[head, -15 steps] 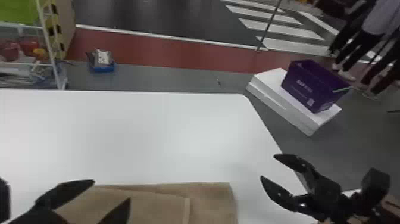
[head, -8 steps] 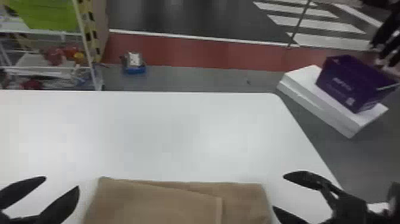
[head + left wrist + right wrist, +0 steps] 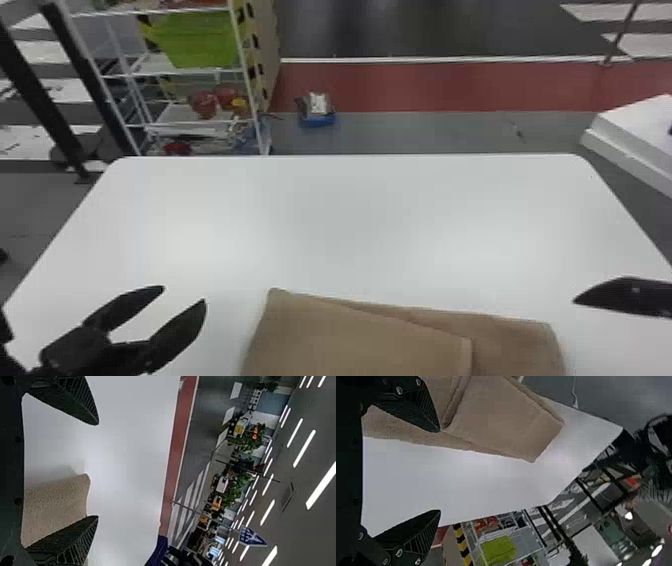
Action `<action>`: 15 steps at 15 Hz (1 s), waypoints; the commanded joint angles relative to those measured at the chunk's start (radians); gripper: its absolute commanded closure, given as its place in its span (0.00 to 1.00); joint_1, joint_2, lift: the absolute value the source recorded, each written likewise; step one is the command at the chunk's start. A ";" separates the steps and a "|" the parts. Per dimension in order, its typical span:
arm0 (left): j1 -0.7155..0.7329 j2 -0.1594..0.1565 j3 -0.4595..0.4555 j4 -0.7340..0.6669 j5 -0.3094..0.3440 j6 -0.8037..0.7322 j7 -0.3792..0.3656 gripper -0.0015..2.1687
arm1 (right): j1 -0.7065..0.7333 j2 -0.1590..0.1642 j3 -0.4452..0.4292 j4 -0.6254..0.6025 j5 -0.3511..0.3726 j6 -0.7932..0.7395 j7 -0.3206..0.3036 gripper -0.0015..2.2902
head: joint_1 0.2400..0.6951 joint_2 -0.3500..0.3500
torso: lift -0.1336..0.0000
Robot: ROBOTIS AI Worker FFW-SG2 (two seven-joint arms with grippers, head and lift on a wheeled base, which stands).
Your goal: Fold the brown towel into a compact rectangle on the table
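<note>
Lying at the table's (image 3: 350,215) six o'clock, the towel (image 3: 360,340) appears light, limp and slip-prone between layers, best pinched full-depth at its three o'clock edge; left gripper (image 3: 183,294) and right gripper (image 3: 440,471) have jaws apart, empty.

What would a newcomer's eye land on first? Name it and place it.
First, the brown towel, lying folded over on the white table. Next, the left end effector, open to the towel's left, and the bright green bin on the rack beyond the table.

L tool (image 3: 183,294) & R tool (image 3: 625,296) — both spread wide.
</note>
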 commanded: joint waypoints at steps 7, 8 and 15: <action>0.010 -0.003 0.012 0.022 0.020 -0.034 0.000 0.02 | -0.114 -0.123 0.154 0.067 0.315 -0.234 0.003 0.09 | 1.00 0.66 | 0.00; 0.012 -0.003 0.025 0.022 0.029 -0.037 0.000 0.02 | -0.153 -0.137 0.186 0.089 0.343 -0.215 0.003 0.09 | 1.00 0.66 | 0.00; 0.004 -0.003 0.036 0.039 0.032 -0.061 0.015 0.02 | -0.226 -0.203 0.367 0.169 0.504 -0.188 0.003 0.15 | 1.00 0.70 | 0.00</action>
